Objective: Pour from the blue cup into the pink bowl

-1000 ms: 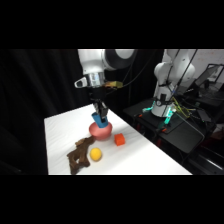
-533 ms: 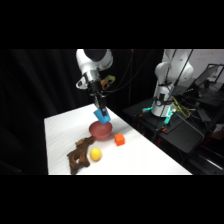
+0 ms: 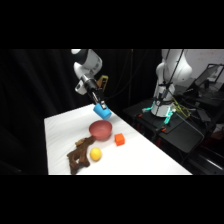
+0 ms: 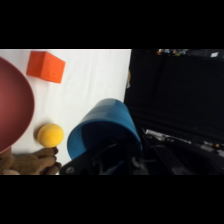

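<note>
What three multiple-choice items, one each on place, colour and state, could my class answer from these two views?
1. Where is the orange cube?
A. inside the bowl
B. on the table beside the pink bowl
C. on the yellow ball

2. What colour is the ball?
A. yellow
B. green
C. white

3. How is the blue cup held?
A. upright on the table
B. upside down in the bowl
C. tilted in the gripper, above the bowl's far edge

Answers: B, the cube sits on bare table beside the bowl; A, both views show it yellow; C, the side view shows it lifted and tilted.
</note>
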